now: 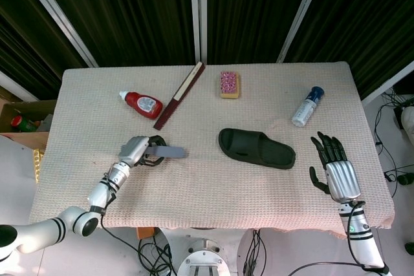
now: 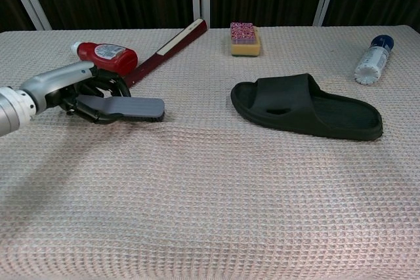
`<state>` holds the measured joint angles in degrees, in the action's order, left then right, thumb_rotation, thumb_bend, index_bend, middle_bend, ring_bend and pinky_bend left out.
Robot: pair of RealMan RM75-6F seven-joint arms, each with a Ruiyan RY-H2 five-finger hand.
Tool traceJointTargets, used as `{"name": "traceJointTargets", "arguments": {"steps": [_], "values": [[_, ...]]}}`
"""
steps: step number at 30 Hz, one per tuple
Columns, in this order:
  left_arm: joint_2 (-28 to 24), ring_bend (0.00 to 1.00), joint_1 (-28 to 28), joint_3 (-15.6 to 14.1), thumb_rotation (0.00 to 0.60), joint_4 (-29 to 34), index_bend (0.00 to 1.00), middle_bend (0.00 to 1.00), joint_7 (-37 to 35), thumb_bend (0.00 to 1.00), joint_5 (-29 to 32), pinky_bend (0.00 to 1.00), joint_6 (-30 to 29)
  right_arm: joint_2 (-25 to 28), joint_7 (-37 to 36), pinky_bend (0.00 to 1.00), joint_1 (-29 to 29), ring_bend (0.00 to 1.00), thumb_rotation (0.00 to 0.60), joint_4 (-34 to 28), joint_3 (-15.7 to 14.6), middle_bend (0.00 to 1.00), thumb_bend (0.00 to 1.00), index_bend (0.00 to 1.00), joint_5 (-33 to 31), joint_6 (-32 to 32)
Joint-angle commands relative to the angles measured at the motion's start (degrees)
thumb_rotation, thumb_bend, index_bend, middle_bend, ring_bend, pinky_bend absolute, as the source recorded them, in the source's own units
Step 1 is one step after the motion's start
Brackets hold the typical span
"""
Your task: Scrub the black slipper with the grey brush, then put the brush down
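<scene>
The black slipper (image 1: 257, 148) (image 2: 305, 106) lies flat mid-table, toe pointing left, with nothing touching it. The grey brush (image 1: 169, 153) (image 2: 126, 107) is well to the slipper's left, low on the cloth with its bristles down. My left hand (image 1: 137, 150) (image 2: 73, 90) holds the brush by its left end, fingers curled around it. My right hand (image 1: 334, 167) hovers near the table's right front, apart from the slipper's heel, fingers spread and holding nothing. The chest view does not show the right hand.
A red bottle (image 1: 142, 103) (image 2: 105, 54) and a long dark-red stick (image 1: 179, 95) lie behind the left hand. A yellow sponge with a pink top (image 1: 229, 84) and a white bottle with a blue cap (image 1: 306, 106) sit at the back. A cardboard box (image 1: 22, 117) stands off the left edge.
</scene>
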<state>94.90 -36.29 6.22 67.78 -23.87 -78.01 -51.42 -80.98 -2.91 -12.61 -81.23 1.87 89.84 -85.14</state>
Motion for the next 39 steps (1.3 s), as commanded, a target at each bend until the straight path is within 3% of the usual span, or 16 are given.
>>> {"name": "traceJointTargets", "arguments": {"steps": [1, 11, 15, 20, 27, 33, 39], "values": [[1.0, 1.0, 0.0, -0.4, 0.6, -2.4, 0.95, 1.0, -2.7, 0.43, -0.2, 1.0, 1.1, 0.0, 0.3, 0.0, 0.1, 0.0, 0.6, -0.2, 0.0, 0.0, 0.48, 0.0, -0.2, 0.4], [2.6, 1.0, -0.1, -1.2, 0.6, -6.2, 0.87, 0.94, -4.8, 0.43, -2.1, 1.0, 0.4, 0.3, 0.8, 0.0, 0.0, 0.0, 0.6, -0.8, 0.6, 0.0, 0.48, 0.0, -0.2, 1.0], [2.3, 0.88, -0.4, -2.0, 0.6, -6.4, 0.74, 0.82, -3.9, 0.42, -3.5, 0.99, 0.1, 0.2, 0.7, 0.0, 0.1, 0.0, 0.6, -0.6, 0.6, 0.0, 0.48, 0.0, -0.2, 1.1], [1.7, 0.58, -0.7, -2.1, 0.6, -5.7, 0.61, 0.59, -1.3, 0.42, -3.1, 0.77, 0.7, 0.1, 0.5, 0.0, 0.3, 0.0, 0.6, -0.3, 0.7, 0.0, 0.48, 0.0, -0.1, 0.9], [1.4, 0.43, -0.5, -1.9, 0.599, -4.7, 0.58, 0.51, 0.2, 0.42, -2.6, 0.67, 0.3, 0.0, 0.4, 0.0, 0.4, 0.0, 0.6, 0.0, 0.9, 0.0, 0.48, 0.0, 0.0, 1.0], [0.1, 0.26, -0.8, -2.8, 0.598, -3.6, 0.52, 0.39, 0.5, 0.41, -3.7, 0.45, 0.7, -0.1, 0.7, 0.0, 0.4, 0.0, 0.6, -0.1, 1.1, 0.0, 0.48, 0.0, 0.1, 1.0], [-1.5, 0.13, -1.4, -3.9, 0.591, -2.6, 0.2, 0.2, 3.8, 0.32, -4.1, 0.29, 2.4, -0.2, 1.1, 0.0, 0.4, 0.0, 0.6, -0.2, 1.3, 0.0, 0.48, 0.0, 0.1, 0.9]]}}
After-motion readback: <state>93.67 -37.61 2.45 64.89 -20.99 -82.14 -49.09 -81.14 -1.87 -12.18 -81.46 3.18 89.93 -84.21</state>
